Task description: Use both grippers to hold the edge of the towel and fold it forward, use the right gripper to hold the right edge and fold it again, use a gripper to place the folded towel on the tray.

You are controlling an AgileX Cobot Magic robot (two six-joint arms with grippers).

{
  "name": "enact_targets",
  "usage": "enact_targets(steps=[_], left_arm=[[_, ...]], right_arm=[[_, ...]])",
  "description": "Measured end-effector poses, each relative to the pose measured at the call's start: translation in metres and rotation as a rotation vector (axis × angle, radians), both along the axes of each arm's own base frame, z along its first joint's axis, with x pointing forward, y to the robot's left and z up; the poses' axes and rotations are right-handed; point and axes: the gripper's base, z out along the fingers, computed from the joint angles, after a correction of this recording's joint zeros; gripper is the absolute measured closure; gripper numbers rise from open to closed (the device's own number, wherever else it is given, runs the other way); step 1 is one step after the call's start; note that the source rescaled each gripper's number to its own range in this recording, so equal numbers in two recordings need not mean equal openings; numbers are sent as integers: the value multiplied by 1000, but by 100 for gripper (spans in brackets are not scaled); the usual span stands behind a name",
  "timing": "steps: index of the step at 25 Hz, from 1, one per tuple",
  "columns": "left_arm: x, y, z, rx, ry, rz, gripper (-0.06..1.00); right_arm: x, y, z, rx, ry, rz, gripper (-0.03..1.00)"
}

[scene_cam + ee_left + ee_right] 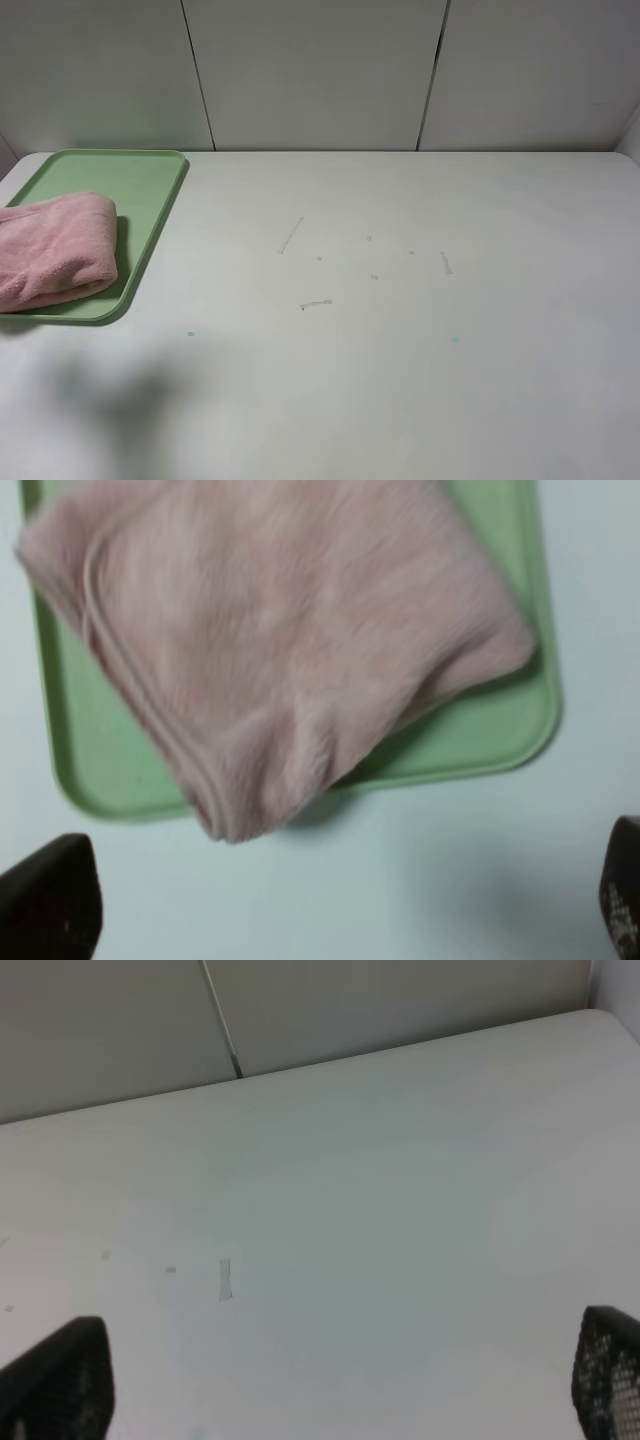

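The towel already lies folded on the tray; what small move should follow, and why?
Probably nudge the towel further onto the tray: one folded corner hangs over the rim onto the table. The left gripper is open above it, holding nothing.

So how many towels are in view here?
1. The folded pink towel lies on the green tray at the table's far left, one corner hanging over the tray's rim. Anything beyond the left edge is unseen.

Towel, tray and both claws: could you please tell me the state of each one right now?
Pink towel: folded, lying on the tray, one corner overhanging the rim.
Light-green tray: flat on the table, holding the towel.
Left claw: open, empty, above the towel.
Right claw: open, empty, over bare table.
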Motion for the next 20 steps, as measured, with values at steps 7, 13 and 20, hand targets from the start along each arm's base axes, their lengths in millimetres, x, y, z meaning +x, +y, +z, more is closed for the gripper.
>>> enact_targets(steps=[7,13,20], left_arm=[[-19,-26,11,2,-12,-138,-5],[-39,-48,16,2,-67,-281,-5],[-66,-63,8,-6,-130,-424,-5]], right_arm=[[0,0,0,0,0,0,-3],[0,0,0,0,0,0,-3],[0,0,0,0,0,0,-3]])
